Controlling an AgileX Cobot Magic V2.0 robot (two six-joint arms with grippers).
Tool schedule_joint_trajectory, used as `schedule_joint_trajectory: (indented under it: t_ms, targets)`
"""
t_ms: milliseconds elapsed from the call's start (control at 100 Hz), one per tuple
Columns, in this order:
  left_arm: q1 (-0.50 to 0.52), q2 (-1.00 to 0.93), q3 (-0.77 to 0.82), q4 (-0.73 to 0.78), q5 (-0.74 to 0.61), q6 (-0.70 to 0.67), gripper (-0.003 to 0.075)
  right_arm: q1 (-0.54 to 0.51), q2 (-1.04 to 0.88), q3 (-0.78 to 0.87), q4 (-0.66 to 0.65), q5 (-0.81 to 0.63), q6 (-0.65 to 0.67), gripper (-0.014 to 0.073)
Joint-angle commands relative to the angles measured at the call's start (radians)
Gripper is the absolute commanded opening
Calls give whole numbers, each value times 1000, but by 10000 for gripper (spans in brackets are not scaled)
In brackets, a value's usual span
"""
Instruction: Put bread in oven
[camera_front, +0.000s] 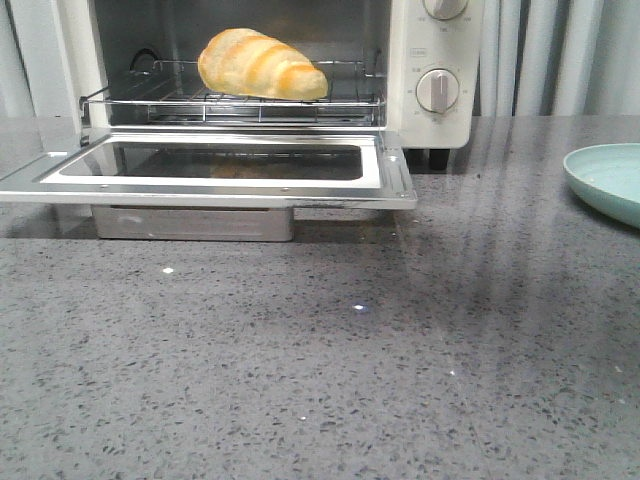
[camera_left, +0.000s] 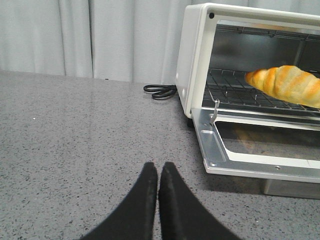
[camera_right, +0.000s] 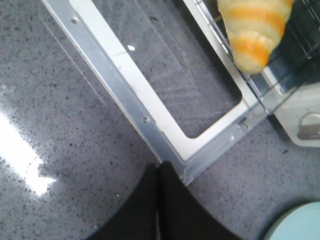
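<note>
The bread (camera_front: 262, 65), a golden-brown striped roll, lies on the wire rack (camera_front: 150, 100) inside the cream-white oven (camera_front: 410, 90). The oven's glass door (camera_front: 215, 170) is folded down flat. The bread also shows in the left wrist view (camera_left: 287, 85) and in the right wrist view (camera_right: 255, 30). My left gripper (camera_left: 158, 167) is shut and empty, low over the grey countertop to the left of the oven door. My right gripper (camera_right: 160, 167) is shut and empty, above the front corner of the open door (camera_right: 150, 100). Neither gripper shows in the front view.
A pale teal plate (camera_front: 610, 180) sits on the countertop at the right; its edge shows in the right wrist view (camera_right: 295, 225). A black power cord (camera_left: 160, 91) lies behind the oven's left side. A metal crumb tray (camera_front: 190, 222) sits under the door. Grey curtains hang behind.
</note>
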Motion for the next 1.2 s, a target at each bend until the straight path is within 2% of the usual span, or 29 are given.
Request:
schedule_joint_trajectory:
  t_ms: [0,400,580,830,1190]
  targets:
    - [1,-26,-28,-9,-83,-2,-22,-3,-102,33,-51,-16,36,-67]
    - [1,-26,-28,-9,-83,-2,-22,-3,-325,252,-136,-53,169,-67]
    - [1,-26,-28,-9,-83,-2,-21,-3,-400,351,-138,-60,175,-67]
    - [1,-26,-28,-9,-83,-2,-21,-33,-425,364,-138,16,175,-67]
    - [1,-26,-28,-9,-83,-2,-22,-33,-425,364,-145,15,175,-67]
